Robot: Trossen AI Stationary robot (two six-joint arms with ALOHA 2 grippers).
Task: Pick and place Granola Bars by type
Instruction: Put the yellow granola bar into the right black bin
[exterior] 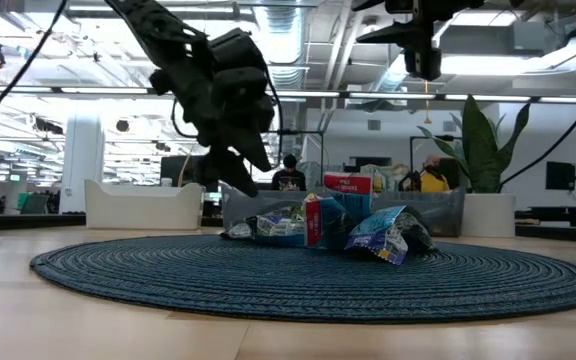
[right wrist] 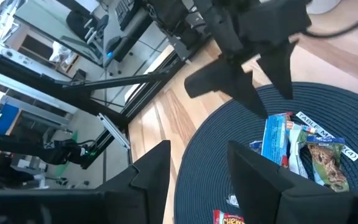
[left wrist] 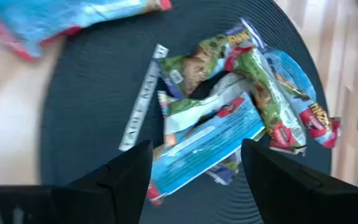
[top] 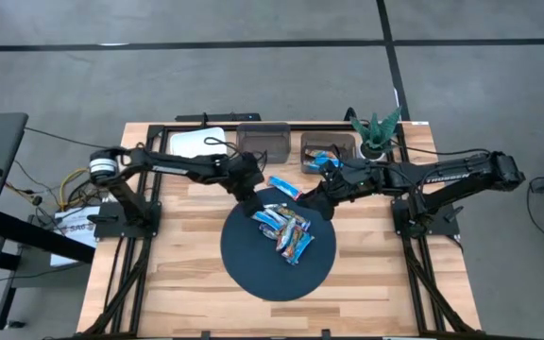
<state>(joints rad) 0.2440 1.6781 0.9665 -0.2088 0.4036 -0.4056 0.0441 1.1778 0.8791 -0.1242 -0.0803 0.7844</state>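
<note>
Several granola bars (top: 286,231) lie in a loose pile on the far half of a round dark woven mat (top: 277,269), in blue, white-blue and green-brown wrappers. One more blue-and-red bar (top: 284,186) lies across the mat's far edge, partly on the wood. A thin white strip (left wrist: 140,102) lies beside the pile. My left gripper (top: 253,203) hangs open just above the pile's left end; in its wrist view a long blue bar (left wrist: 207,140) shows between the spread fingers (left wrist: 196,149). My right gripper (top: 312,201) is open at the pile's far right side, above the mat (right wrist: 197,149).
Along the far edge stand a white tray (top: 196,142), an empty brown bin (top: 263,140) and a second brown bin (top: 329,146) holding a blue bar (top: 324,161). A potted plant (top: 376,132) stands right of them. The mat's near half and the wood around it are free.
</note>
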